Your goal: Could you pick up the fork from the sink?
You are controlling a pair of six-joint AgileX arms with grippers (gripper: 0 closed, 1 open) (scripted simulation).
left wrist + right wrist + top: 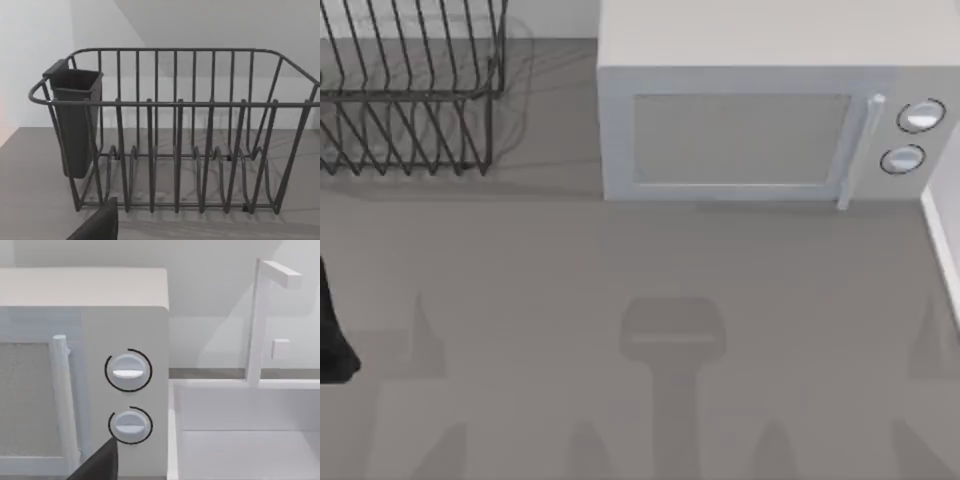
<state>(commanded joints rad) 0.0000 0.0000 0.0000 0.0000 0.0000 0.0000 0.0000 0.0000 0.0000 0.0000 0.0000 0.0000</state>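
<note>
So, right gripper (98, 466) faces the sink (225, 407) beside the microwave (125, 315) (approach pose); fork prob. hidden down in the basin. Left gripper (98, 226) idles facing the dish rack (175, 150). Grip states: can't tell.

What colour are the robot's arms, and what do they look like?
They look plain black. The left arm is a dark, rounded shape at the left table edge. Each wrist camera catches a flat, angular black part: left gripper, right gripper. No cables or markings are visible.

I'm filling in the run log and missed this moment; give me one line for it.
left arm: parked at table's left edge | dish rack: back left | microwave: door closed | sink: right of microwave | fork: not picked up
</note>
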